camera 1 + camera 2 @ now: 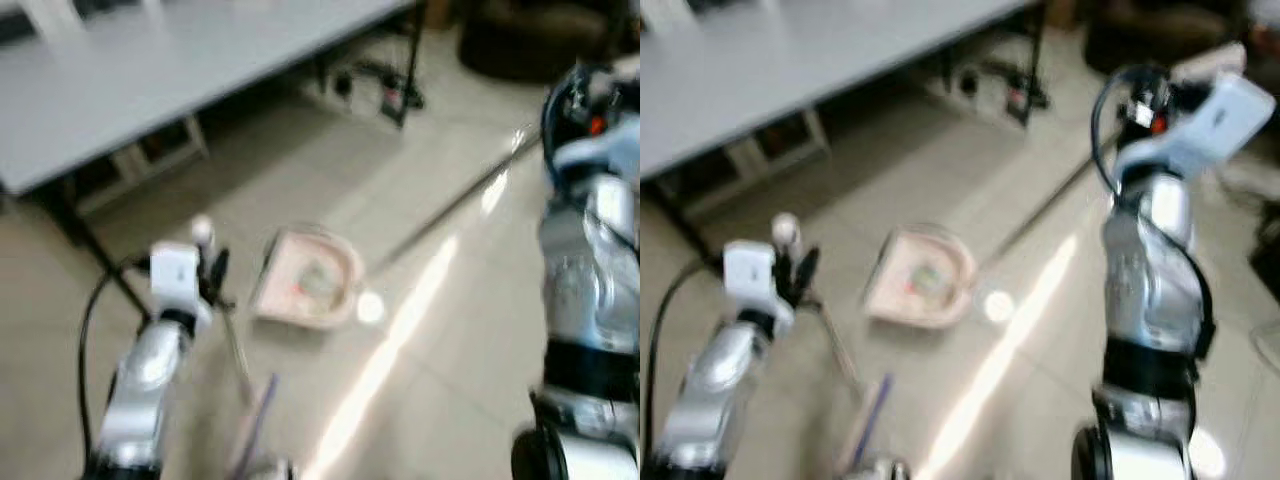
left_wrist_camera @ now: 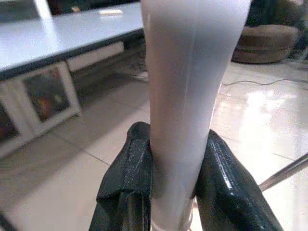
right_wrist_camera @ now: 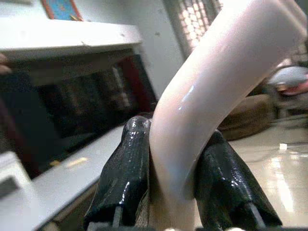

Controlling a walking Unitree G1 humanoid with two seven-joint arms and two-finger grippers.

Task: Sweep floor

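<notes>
A pinkish dustpan (image 1: 308, 282) lies on the tiled floor with bits of debris in it. Its long metal pole (image 1: 450, 205) slants up to the right towards my raised right arm. My right gripper (image 3: 175, 132) is shut on the pole's curved cream handle (image 3: 216, 82). My left gripper (image 2: 175, 142) is shut on the white broom handle (image 2: 187, 72), just left of the dustpan. The thin broom shaft (image 1: 237, 355) runs down to a blurred purple-streaked head (image 1: 255, 430) at the bottom edge. A small pale round spot (image 1: 370, 307) lies beside the dustpan.
A long grey table (image 1: 150, 80) on black legs spans the back, with a low white cabinet (image 1: 150, 150) and cables (image 1: 380, 90) beneath it. A dark round pouf (image 1: 530, 40) sits far right. Bright glare streaks the floor (image 1: 400, 340).
</notes>
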